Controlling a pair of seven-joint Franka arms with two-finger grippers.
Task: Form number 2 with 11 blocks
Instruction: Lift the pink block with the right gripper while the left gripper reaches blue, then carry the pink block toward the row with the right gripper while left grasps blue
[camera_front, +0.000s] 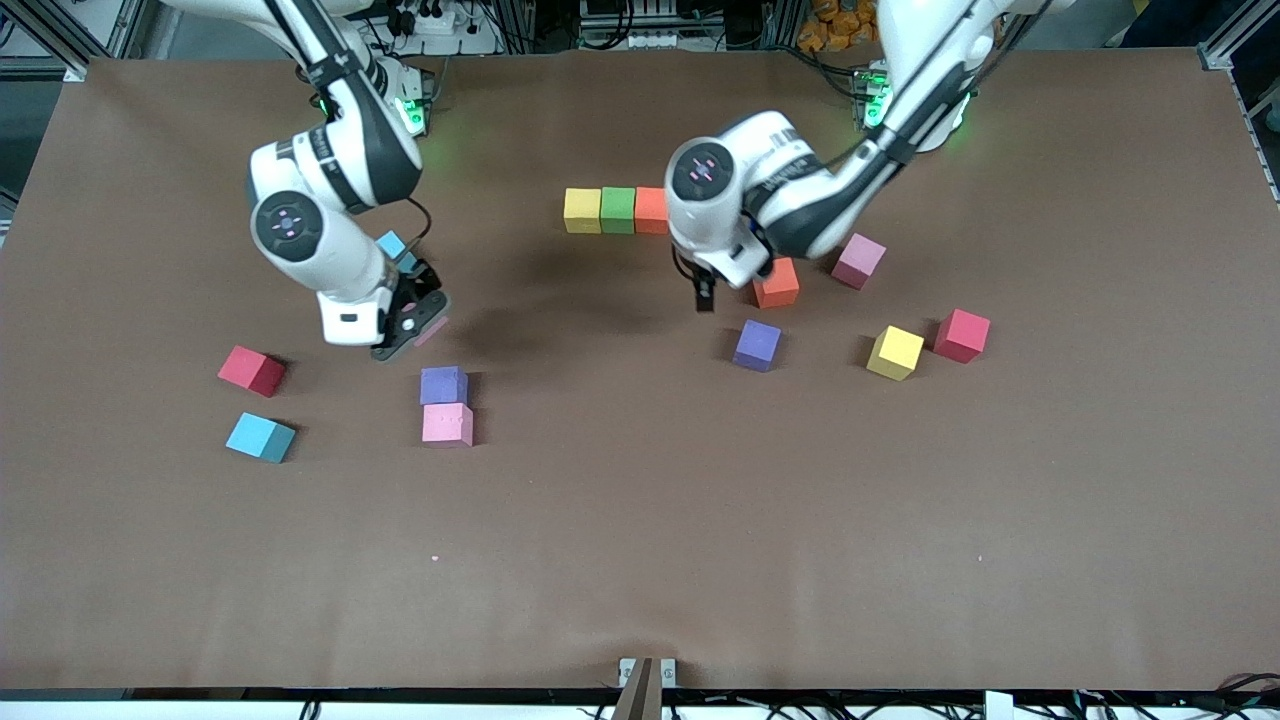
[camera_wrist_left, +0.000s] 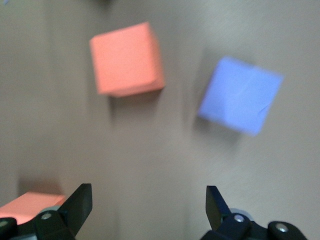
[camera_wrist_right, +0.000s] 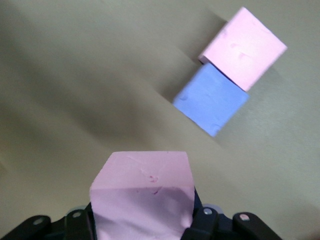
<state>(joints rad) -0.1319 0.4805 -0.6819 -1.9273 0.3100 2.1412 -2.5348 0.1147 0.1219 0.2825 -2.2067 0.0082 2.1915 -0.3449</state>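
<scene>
Front view is showing the start of the number 2 (camera_front: 617, 210): a yellow, a green and an orange foam cube sitting in one touching row on the brown table (camera_front: 640, 560), near the robots' bases. The right gripper (camera_front: 418, 325) is hanging over bare table just beside a purple cube (camera_front: 444, 385) that is touching a pale pink cube (camera_front: 447, 423); its fingers are pinching another pink foam cube (camera_wrist_right: 142, 197), which the right wrist view is showing held between the pads. The left gripper (camera_front: 705, 292) is hovering with its fingers spread wide and holding nothing, next to a loose orange cube (camera_front: 776, 283) and over the table near a second purple cube (camera_front: 757, 345).

The step in hand appears to be carrying the held pink cube to the digit. Doing it well would likely mean keeping it level, lowering it squarely against the orange end of the row so that faces are meeting flush, and releasing without nudging the three cubes already placed. The left arm is crowding that end of the row, so the two arms may need to take turns.

Much is staying hard to read: the left arm's body is covering part of the row's orange cube, a cyan cube (camera_front: 392, 245) is peeking out from under the right arm, and the held pink cube is showing only as a sliver in the front view.
</scene>
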